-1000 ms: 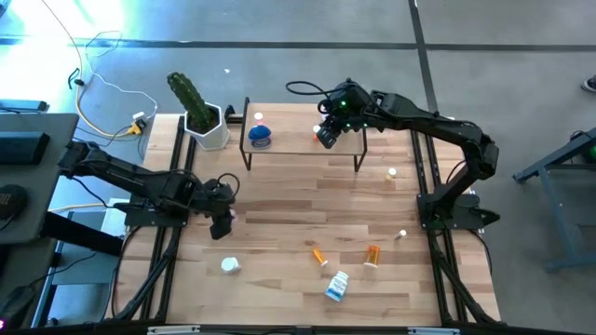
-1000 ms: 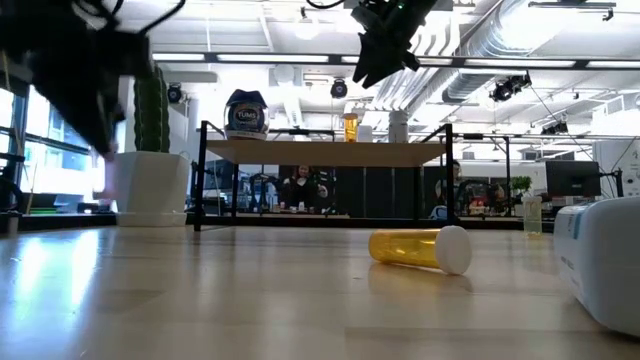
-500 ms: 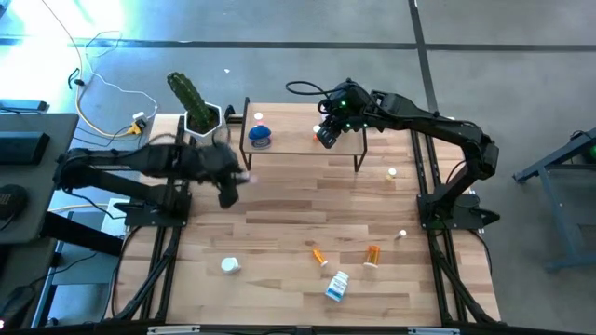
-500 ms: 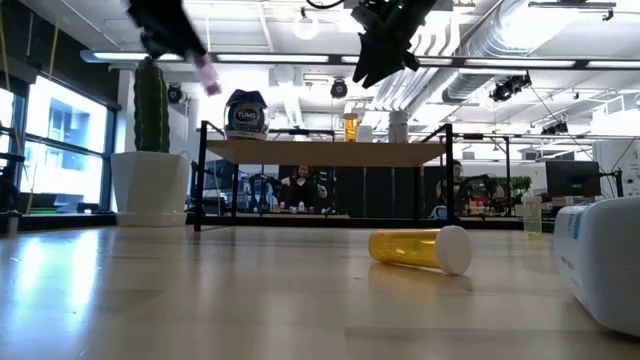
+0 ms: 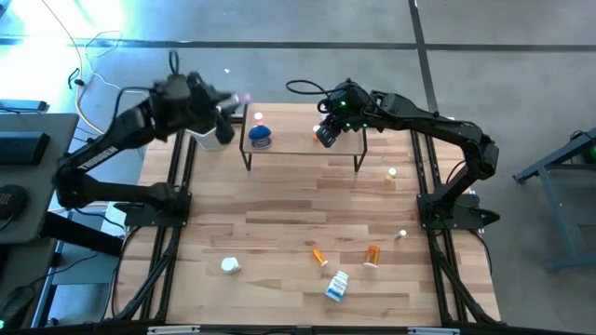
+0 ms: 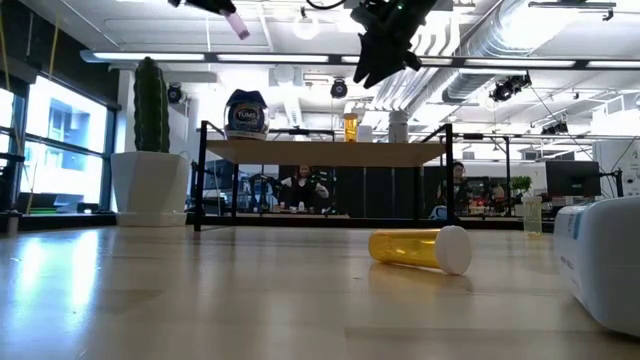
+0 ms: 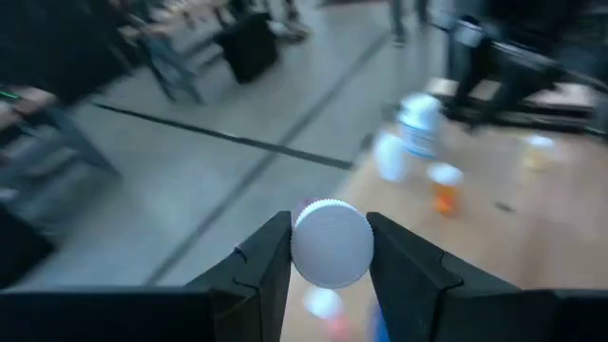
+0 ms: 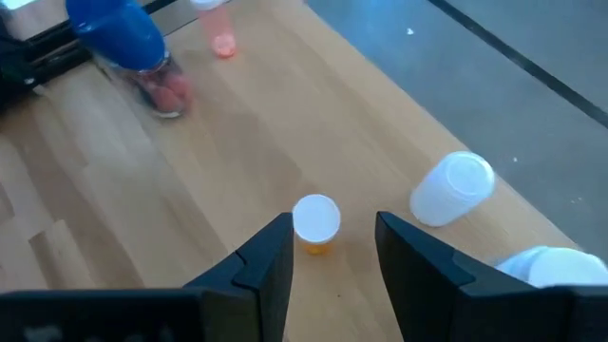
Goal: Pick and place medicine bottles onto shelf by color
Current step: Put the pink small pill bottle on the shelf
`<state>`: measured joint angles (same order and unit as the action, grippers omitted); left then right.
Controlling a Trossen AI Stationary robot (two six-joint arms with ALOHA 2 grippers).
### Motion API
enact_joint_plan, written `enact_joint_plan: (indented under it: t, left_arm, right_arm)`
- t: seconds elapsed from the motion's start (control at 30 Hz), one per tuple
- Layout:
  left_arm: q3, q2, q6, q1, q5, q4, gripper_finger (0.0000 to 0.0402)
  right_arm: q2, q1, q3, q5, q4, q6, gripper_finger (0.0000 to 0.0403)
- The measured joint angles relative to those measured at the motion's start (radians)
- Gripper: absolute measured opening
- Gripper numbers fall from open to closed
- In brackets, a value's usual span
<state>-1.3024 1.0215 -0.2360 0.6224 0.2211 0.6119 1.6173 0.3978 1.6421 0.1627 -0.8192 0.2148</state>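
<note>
Your left claw [image 7: 328, 249] has swung up from low over the table to high near the cactus pot [image 5: 210, 133], at the left end of the shelf [image 5: 303, 141]. It is shut on a small pinkish bottle [image 6: 237, 25] with a white cap [image 7: 332, 243]. You hold it up high so it can clear the shelf edge on the way in.

Your right claw [image 8: 332, 239] hangs over the right part of the shelf. Its fingers stand a little apart and hold nothing. Just under it a small orange bottle [image 8: 315, 223] stands upright on the shelf top.

A blue-lidded bottle [image 5: 261, 136] stands at the shelf's left end. I think the pinkish bottle needs its own spot apart from the blue and orange ones.

More bottles wait on the table: a yellow one [image 6: 420, 248] on its side, an orange one [image 5: 373, 254], and a white one [image 5: 230, 266].
</note>
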Motion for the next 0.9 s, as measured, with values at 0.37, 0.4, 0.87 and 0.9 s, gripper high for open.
enact_joint_plan:
  t: [0.37,0.4,0.87,0.9]
  left_arm:
    - [-0.237,0.226,-0.116,0.222,-0.055,-0.031,0.0119]
    - [-0.258,0.25,-0.116,0.231,-0.061,-0.03,0.0119]
    - [-0.556,0.583,-0.054,0.233,-0.171,0.229,0.0119]
    - [-0.571,0.602,-0.036,0.231,-0.178,0.243,0.012]
  right_arm:
    - [0.0,0.041,0.0,0.055,0.0,0.052,0.0142]
    - [0.0,0.045,0.0,0.055,0.0,0.058,0.0142]
    - [0.0,0.073,0.0,0.074,-0.021,0.047,0.0142]
    - [0.0,0.076,0.0,0.075,-0.023,0.036,0.0142]
